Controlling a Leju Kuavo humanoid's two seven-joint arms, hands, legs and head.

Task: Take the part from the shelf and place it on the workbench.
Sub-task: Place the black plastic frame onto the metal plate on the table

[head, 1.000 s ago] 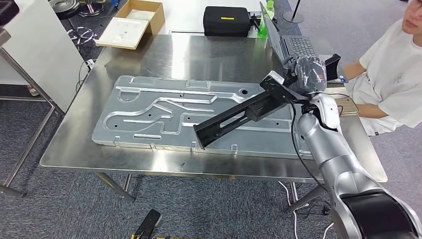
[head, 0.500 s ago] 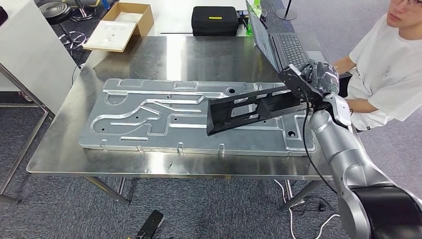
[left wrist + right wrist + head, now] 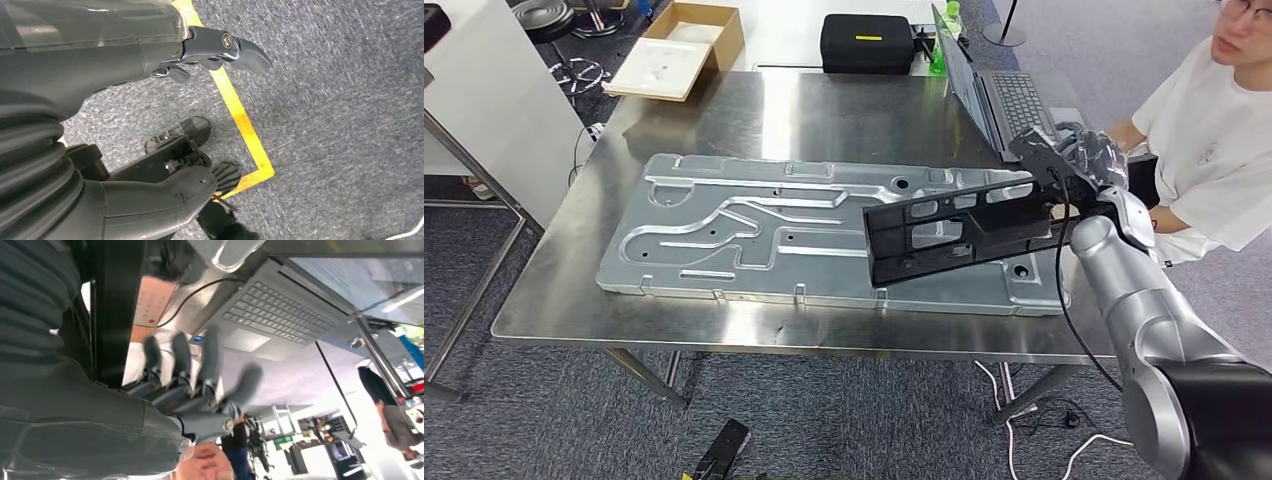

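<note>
The right hand (image 3: 1089, 160) grips the part (image 3: 954, 225), now rotated nearly level above the panel (image 3: 724, 235); placement is imminent. The left hand (image 3: 215, 47) hangs empty, fingers apart.

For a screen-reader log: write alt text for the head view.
The robot's right hand holds a long black part above a large stamped metal panel lying on a steel workbench. A laptop sits at the far right, where a person in a white shirt sits.
</note>
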